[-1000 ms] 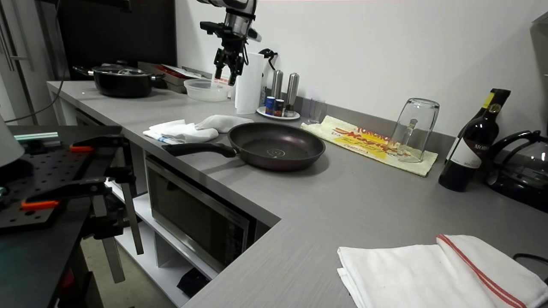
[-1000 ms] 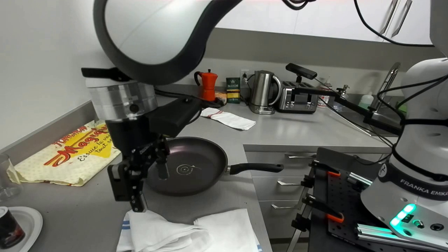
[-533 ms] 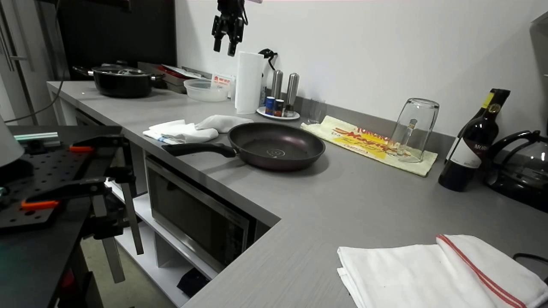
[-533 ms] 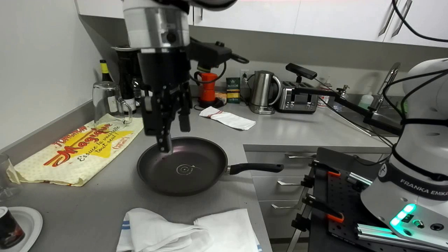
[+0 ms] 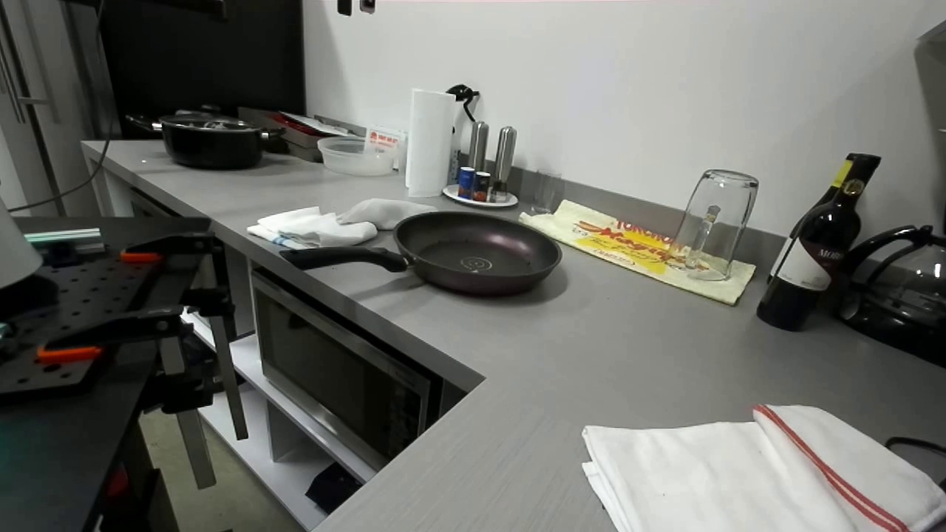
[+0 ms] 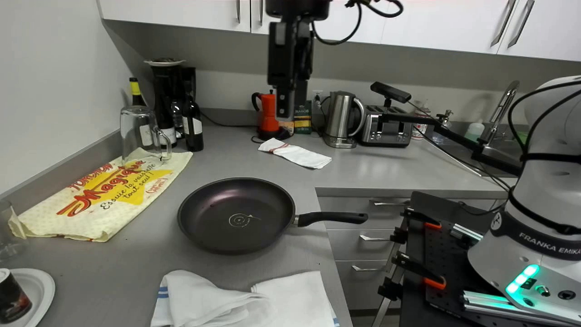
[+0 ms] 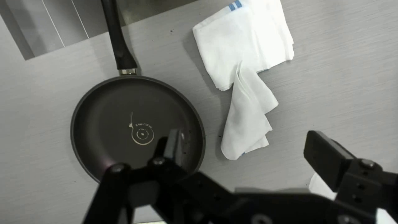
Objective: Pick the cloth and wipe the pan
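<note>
A white cloth with blue stripes (image 7: 245, 118) lies crumpled and folded on the counter; it also shows in both exterior views (image 5: 321, 227) (image 6: 218, 304). A dark frying pan (image 7: 124, 102) lies beside it, apart from it, and shows in both exterior views (image 5: 477, 258) (image 6: 238, 220). The inside of the pan holds no cloth. My gripper (image 7: 247, 152) is open and empty, its fingers wide apart, high above the counter. In the wrist view one fingertip overlaps the pan and the cloth shows between the fingers. Only the fingertips (image 5: 356, 7) show at the top of an exterior view; the gripper (image 6: 290, 102) also hangs upper middle.
Another white cloth with red stripes (image 5: 746, 473) lies farther along the counter. A yellow printed towel (image 5: 628, 244) with an upturned glass pitcher (image 5: 713, 225) lies near the wall. A small plate (image 5: 480, 196) with shakers, a paper towel roll (image 5: 431, 144) and a wine bottle (image 5: 820, 240) stand along the wall.
My gripper has risen far above the counter, moving up and to the right in an exterior view, away from the cloth. The cloth and pan have not moved.
</note>
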Tool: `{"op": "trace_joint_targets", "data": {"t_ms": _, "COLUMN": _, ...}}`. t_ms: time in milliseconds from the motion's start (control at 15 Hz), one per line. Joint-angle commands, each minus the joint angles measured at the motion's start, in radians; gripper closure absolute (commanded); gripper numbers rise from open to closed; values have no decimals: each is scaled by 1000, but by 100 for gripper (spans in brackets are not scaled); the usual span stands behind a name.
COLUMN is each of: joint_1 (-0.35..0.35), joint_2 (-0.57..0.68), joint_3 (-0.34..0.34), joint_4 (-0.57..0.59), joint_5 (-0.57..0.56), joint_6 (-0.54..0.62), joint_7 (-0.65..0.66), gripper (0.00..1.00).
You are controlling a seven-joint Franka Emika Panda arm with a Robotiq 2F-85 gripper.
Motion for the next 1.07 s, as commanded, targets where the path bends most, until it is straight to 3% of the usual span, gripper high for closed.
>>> {"op": "trace_joint_targets", "data": {"t_ms": 0, "joint_1": -30, "joint_2": -174, "joint_3": 25, "joint_4": -132, "joint_5": 25, "joint_6": -38, "joint_7": 45, "gripper": 0}}
{"op": "trace_joint_targets", "data": {"t_ms": 533, "joint_1": -55, "joint_2": -332, "joint_3": 33, "joint_4": -276, "joint_5": 72, "joint_6": -63, "joint_7": 88, "gripper": 0}}
{"op": "trace_joint_targets", "data": {"t_ms": 933, "joint_1": -58, "joint_2": -386, "joint_3": 37, "joint_4": -327, "joint_5": 114, "joint_6": -50, "joint_7": 89, "gripper": 0}}
{"op": "trace_joint_targets", "data": {"t_ms": 1000, "joint_1": -67, "joint_2": -343, "joint_3": 39, "joint_4": -300, "joint_5": 95, "joint_6": -55, "joint_7": 73, "gripper": 0}}
